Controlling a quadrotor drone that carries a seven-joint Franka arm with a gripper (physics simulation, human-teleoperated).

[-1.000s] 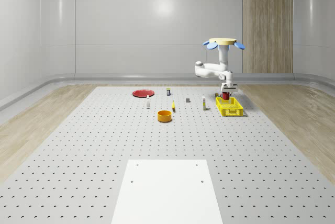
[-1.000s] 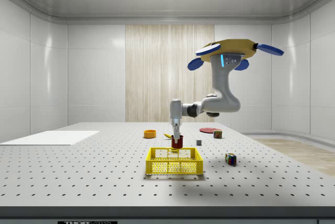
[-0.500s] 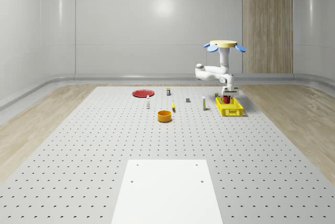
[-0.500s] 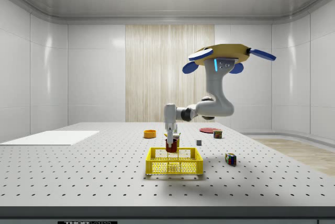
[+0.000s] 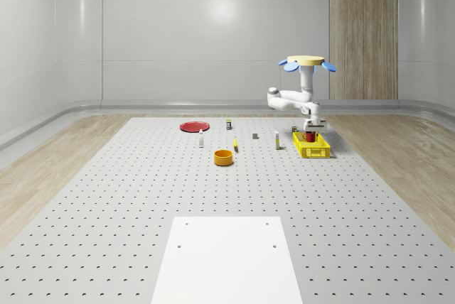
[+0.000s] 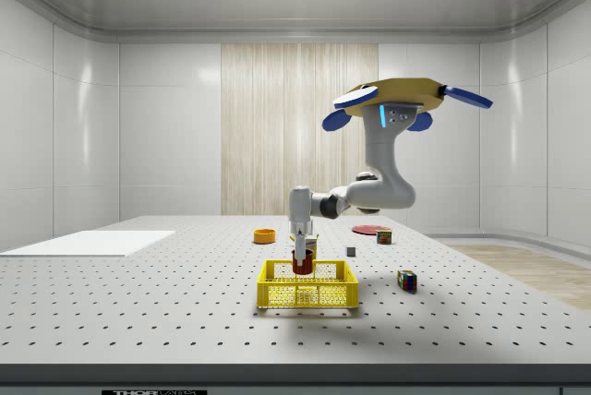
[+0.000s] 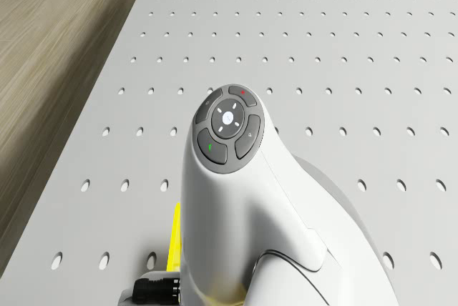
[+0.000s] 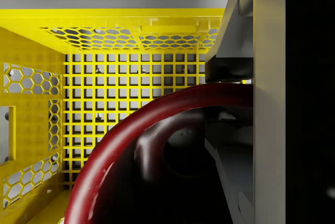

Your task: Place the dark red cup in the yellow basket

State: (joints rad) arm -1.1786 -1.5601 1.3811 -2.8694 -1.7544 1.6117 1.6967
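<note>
Since a second ago the drone has slid toward the side view's left and dropped a little, and the arm has carried the dark red cup from above the yellow basket's rim down into its top. Over the last half second little changes beyond a small further drop of the cup.

Drone hovers above the table, offset to the side view's right of the basket, arm reaching across and down to it. Gripper points straight down, closed on the cup's rim: wrist view shows one finger pressed against the rim wall of the cup, cup mouth up.

Key relation: cup hangs directly below the gripper, upright, its axis vertical, basket floor mesh straight beneath it. In the wrist view the basket's walls frame the cup on the visible sides, so it is inside the footprint, not over a wall. In the whole-scene view the cup sits toward the far end of the basket.

Cup bottom looks below rim level in the side view; can't tell whether it touches the floor yet. My read: remaining move is a short straight descent, then release. Risk is lateral drone drift dragging the cup into a wall, or tipping it if it drops from height.
</note>
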